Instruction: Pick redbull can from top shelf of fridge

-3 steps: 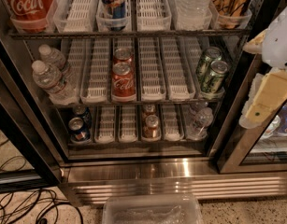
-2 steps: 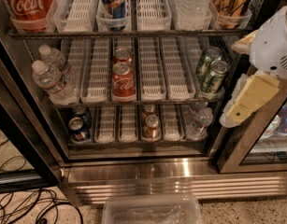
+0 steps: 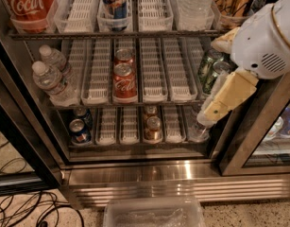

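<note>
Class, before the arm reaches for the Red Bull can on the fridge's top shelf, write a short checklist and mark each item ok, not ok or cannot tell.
1. Redbull can visible on top shelf: ok.
2. Can upright: ok.
3. Lanes either side of it free of bottles: ok.
4. Gripper level with can: not ok; it hangs lower right, before the middle rack.
5. Gripper ready to grasp: cannot tell.

- A staff drinks corner or lab-like test space: a stainless-steel display fridge [image 3: 182, 171] has wire racks [image 3: 111, 34] and white lane trays [image 3: 151, 70] stocked with cola cans [image 3: 124, 82] and water bottles [image 3: 52, 82].
- Loose black cables [image 3: 26, 212] trail over the speckled floor [image 3: 248, 216], near a clear plastic bin [image 3: 154, 214].
- A robot's gripper [image 3: 215, 109] hangs at the fridge's right side, by the middle rack.
</note>
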